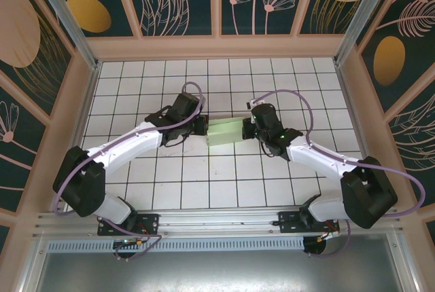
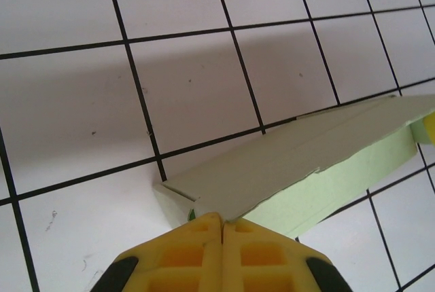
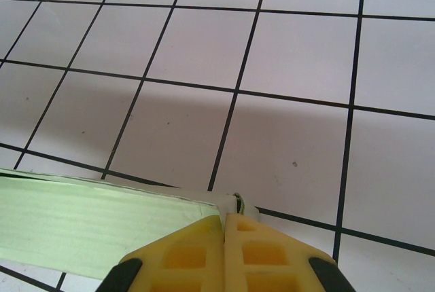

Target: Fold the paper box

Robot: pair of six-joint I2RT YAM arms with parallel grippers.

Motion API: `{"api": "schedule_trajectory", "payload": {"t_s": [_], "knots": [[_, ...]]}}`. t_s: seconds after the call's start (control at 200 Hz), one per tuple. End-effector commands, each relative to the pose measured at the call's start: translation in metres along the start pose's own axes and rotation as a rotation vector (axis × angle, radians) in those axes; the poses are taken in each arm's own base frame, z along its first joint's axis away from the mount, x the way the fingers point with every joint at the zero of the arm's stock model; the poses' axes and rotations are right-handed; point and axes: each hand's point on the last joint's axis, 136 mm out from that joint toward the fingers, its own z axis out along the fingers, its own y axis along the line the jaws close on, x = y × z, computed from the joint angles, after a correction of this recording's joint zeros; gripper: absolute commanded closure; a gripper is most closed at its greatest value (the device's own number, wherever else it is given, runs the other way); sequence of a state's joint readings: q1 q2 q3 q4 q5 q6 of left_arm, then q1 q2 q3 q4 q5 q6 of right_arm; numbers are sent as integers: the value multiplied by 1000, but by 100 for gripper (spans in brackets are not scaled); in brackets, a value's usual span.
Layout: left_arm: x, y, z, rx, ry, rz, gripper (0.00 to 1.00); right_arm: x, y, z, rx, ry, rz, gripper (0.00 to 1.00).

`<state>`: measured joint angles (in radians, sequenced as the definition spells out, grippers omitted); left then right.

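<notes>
The paper box (image 1: 224, 131) is a pale mint-green folded strip of card at the middle of the tiled floor, stretched between my two grippers. My left gripper (image 1: 204, 128) pinches its left end, and my right gripper (image 1: 246, 129) pinches its right end. In the left wrist view the yellow jaws of the left gripper (image 2: 223, 216) are shut on a corner of the paper box (image 2: 306, 163), whose grey-looking upper flap lies over a green layer. In the right wrist view the right gripper (image 3: 225, 216) is shut on the folded end of the paper box (image 3: 81, 221).
The white tiled floor (image 1: 204, 183) is ringed by a pale wooden rim (image 1: 217, 46) with metal posts at the back corners. Both arms reach inward from their bases at the near edge, and their purple cables loop above them.
</notes>
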<state>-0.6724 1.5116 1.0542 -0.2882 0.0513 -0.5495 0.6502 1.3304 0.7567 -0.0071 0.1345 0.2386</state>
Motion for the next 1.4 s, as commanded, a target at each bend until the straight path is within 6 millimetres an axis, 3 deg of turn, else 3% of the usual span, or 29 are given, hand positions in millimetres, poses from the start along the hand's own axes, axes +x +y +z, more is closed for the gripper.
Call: {"api": "schedule_trajectory", "payload": {"t_s": [0.0, 0.26, 0.295, 0.686, 0.961, 1.021, 1.201, 1.396], "knots": [[-7, -5, 9, 27, -30, -73, 95, -1, 16, -2, -42, -2, -7, 100], [-3, 3, 21, 21, -72, -85, 96, 7, 20, -5, -50, -48, -14, 100], [9, 11, 25, 6, -57, -87, 96, 11, 20, -5, -52, -55, -12, 100], [39, 22, 33, 22, -70, -28, 94, 41, 13, -5, -57, -124, -4, 100], [42, 27, 30, 14, -92, 20, 93, 12, 23, -25, -94, -237, -17, 97], [43, 27, 30, 17, -95, 37, 93, 4, 25, -31, -107, -264, -12, 92], [42, 26, 27, 31, -133, 65, 93, -16, 32, -48, -145, -333, 6, 65], [37, 24, 22, 45, -188, 82, 93, -42, 28, -73, -143, -453, 63, 43]]}}
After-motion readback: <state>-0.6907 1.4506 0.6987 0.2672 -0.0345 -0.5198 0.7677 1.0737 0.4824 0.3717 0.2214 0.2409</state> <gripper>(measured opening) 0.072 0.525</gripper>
